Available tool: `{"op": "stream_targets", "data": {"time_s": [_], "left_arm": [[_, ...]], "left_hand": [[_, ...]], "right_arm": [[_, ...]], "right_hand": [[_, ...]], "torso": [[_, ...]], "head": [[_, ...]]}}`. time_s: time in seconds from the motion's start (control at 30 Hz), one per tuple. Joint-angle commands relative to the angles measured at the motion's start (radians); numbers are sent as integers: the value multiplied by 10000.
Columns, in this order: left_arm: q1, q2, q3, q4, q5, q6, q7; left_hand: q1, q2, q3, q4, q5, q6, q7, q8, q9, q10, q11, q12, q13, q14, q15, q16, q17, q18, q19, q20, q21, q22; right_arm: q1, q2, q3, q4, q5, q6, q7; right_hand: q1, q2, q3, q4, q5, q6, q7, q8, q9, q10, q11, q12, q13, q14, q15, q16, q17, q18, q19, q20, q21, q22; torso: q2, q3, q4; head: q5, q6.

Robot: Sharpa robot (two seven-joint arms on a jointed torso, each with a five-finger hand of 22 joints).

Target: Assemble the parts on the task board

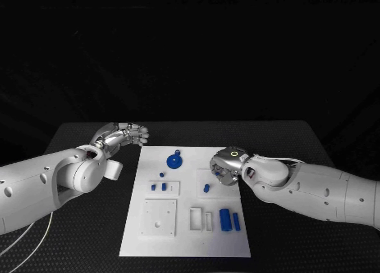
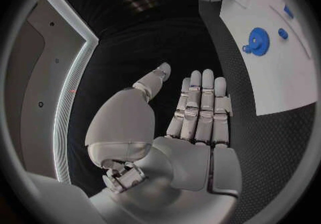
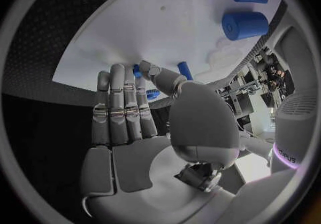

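The white task board [image 1: 157,239] lies in the middle of the black table. A round blue part [image 1: 174,161] sits at its far end, two short blue pegs [image 1: 158,186] stand at mid-left, one blue peg [image 1: 206,187] stands at mid-right, and two blue cylinders [image 1: 230,219] lie near the right edge. My right hand [image 1: 225,168] hovers over the board's far right and pinches a small blue part [image 3: 137,69] between thumb and fingertips. My left hand [image 1: 124,135] is off the board's far left corner, its fingers [image 2: 200,106] straight and holding nothing.
Raised white blocks [image 1: 160,217] and slotted holders [image 1: 201,219] stand on the board's near half. Black table [image 1: 280,142] surrounds the board on all sides. The left forearm [image 1: 67,176] reaches in from the left, clear of the board.
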Motion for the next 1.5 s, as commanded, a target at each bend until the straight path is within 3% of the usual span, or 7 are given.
{"op": "stream_targets", "data": {"time_s": [0.03,0.5,0.97,1.17,1.37,1.5], "left_arm": [[15,6,7,10,34,12,59],[15,24,7,-26,42,26,35],[15,44,7,-59,46,38,26],[15,35,7,-77,55,24,20],[16,40,7,-117,71,7,14],[16,50,7,-196,74,-16,19]], "left_hand": [[-3,-6,4,-40,52,-48,53,55,-15,-8,48,-31,-13,-3,98,-69,14,185,12,67,-67,15],[-5,-14,3,-42,58,-57,57,56,-24,-16,52,-32,-25,-7,102,-95,33,186,10,73,-81,16],[-3,-22,4,-45,62,-64,64,64,-36,-36,61,-38,-45,-16,108,-134,61,188,7,79,-102,18],[-3,-24,4,-46,62,-67,67,67,-41,-47,67,-41,-55,-21,111,-151,74,188,5,83,-113,19],[-3,-29,3,-47,61,-72,70,69,-47,-56,71,-42,-64,-23,114,-167,87,188,4,86,-122,20],[1,-36,4,-50,61,-75,71,70,-50,-60,73,-41,-69,-25,116,-178,95,188,2,88,-128,21]], "right_arm": [[-50,-39,12,74,57,284,-7],[6,-138,233,249,237,365,50],[211,-357,345,524,595,630,137],[323,-554,490,1010,700,535,131],[326,-443,528,1417,654,122,191],[325,-274,542,1705,536,-24,204]], "right_hand": [[80,5,63,8,-18,78,-21,68,15,54,-3,33,2,77,-8,15,15,134,62,-24,44,189],[75,-5,75,19,-20,86,-24,70,24,66,-8,29,20,92,-14,7,38,134,77,-31,57,188],[57,-9,82,40,-10,93,-26,70,34,78,-12,21,42,106,-18,-7,65,134,87,-35,67,185],[50,-6,83,48,-5,93,-26,68,37,77,-12,15,50,109,-19,-16,75,134,89,-36,70,184],[51,-10,86,49,-7,91,-26,65,40,71,-10,6,55,109,-19,-24,84,134,87,-38,71,183],[55,-16,91,52,-7,96,-28,66,43,74,-11,4,61,114,-21,-29,91,134,90,-41,75,182]], "torso": [[-1,-3,5],[4,10,-8],[2,5,-2],[-3,-2,-12],[-7,-6,2],[-11,7,6]], "head": [[5,-1],[27,32],[21,27],[71,34],[181,57],[345,59]]}}
